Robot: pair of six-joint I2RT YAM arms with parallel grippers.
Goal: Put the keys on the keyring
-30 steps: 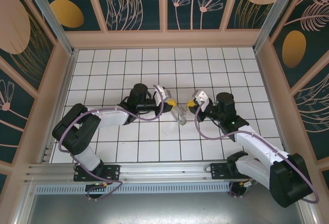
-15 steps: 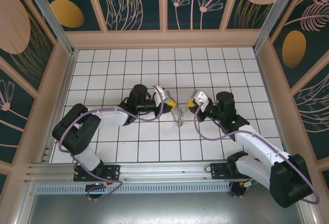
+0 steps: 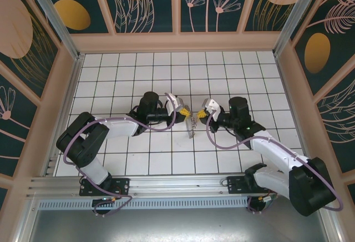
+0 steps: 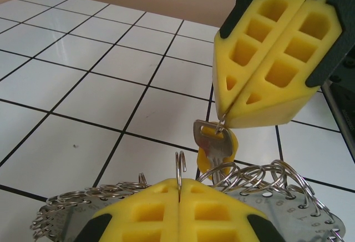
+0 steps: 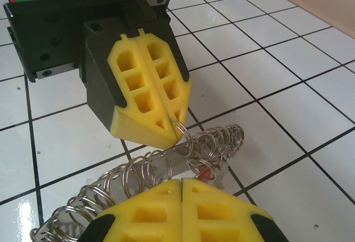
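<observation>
keys [image 4: 214,146] ctr of L-wrist frame, hanging from tip of R jaws, clamped on them | keyring [image 4: 272,178] just under, low in frame, 1 loop pinched in closed L jaws | top view: jaw tips near each other, mid table [image 3: 111,75]

left gripper [image 4: 178,186]: near edge, yellow foam pads pressed together, thin wire loop upright in their seam | large silver-grey metal keyring [image 4: 294,220]: fringed with wire loops, just beyond those pads | right gripper [image 4: 226,121]: far right, yellow pads closed, pinching small silver-and-yellow keys [image 4: 213,146] hanging down among loops | white tiled floor [image 4: 83,75]
</observation>
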